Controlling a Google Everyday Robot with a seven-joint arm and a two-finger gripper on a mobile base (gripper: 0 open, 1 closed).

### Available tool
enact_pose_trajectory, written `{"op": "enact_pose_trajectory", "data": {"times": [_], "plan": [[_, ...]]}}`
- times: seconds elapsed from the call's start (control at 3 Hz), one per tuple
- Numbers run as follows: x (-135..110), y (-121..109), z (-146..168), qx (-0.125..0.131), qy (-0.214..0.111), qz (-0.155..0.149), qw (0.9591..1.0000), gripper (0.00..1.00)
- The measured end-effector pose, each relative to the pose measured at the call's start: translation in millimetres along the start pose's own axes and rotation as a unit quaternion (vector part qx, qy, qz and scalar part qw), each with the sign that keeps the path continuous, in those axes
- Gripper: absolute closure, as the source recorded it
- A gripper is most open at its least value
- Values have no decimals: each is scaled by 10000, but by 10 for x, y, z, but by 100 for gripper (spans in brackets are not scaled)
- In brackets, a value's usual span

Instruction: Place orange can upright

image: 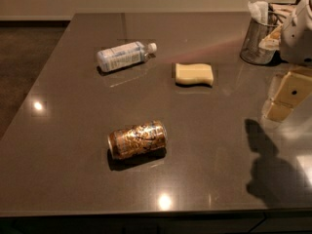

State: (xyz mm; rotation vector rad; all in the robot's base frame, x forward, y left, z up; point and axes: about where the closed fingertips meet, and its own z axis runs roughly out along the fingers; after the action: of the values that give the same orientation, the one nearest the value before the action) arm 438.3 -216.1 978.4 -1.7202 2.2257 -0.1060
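Grey surface [219, 155] carries the orange can [137, 139] on its side; pincer [285, 99] hangs far right, wide open.

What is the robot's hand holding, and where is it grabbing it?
Nothing. The gripper hangs empty at the right, far from the orange can lying on its side on the table.

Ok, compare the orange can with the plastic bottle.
The orange can is short, opaque and mottled orange-brown; the plastic bottle is longer, clear and white-capped. The can lies nearer the camera, the bottle farther back. Both lie on their sides; the gripper hangs far right, apart from both.
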Motion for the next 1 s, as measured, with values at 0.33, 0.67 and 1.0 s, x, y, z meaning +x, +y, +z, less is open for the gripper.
{"op": "enact_pose_trajectory", "data": {"times": [0.33, 0.67, 1.0], "plan": [[0, 0, 0, 1, 0, 0, 10000, 0], [-195, 77, 74, -45, -103, -282, 9995, 0], [-556, 280, 288, -254, -291, -898, 9952, 0]]}}
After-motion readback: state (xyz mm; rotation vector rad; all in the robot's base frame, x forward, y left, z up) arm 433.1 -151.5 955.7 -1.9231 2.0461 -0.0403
